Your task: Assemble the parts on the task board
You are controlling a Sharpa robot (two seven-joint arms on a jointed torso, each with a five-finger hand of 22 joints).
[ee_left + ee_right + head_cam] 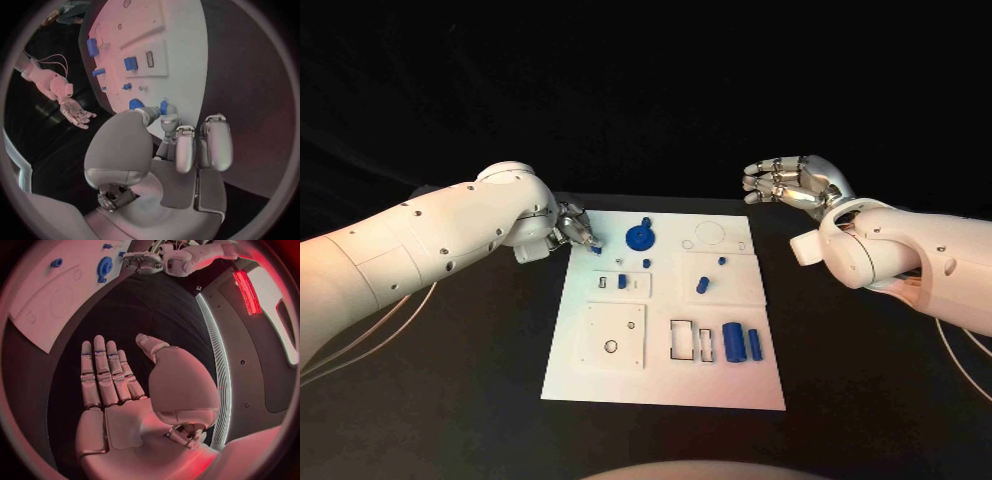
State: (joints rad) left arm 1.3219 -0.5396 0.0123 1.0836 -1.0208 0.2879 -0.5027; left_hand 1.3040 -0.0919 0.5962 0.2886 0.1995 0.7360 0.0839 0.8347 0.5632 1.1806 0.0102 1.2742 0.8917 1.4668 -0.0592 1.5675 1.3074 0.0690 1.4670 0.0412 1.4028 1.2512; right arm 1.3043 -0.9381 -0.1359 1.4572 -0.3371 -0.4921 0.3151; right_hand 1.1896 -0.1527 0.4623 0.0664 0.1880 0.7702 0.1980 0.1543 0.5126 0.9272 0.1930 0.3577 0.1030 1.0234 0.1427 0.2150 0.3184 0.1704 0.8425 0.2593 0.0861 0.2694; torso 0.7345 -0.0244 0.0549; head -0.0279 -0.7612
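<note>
At the task board's (pixel 596 385) far-left corner, the left robot hand (pixel 574 229) pinches a small blue part (pixel 164 106).

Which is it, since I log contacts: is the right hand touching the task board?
Apart. In the head view the right hand hangs open over bare black table, clear of the task board's far right corner.

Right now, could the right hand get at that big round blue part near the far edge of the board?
Probably yes. The right hand hangs open off the board's far right corner, and nothing stands between it and the round blue part.
</note>
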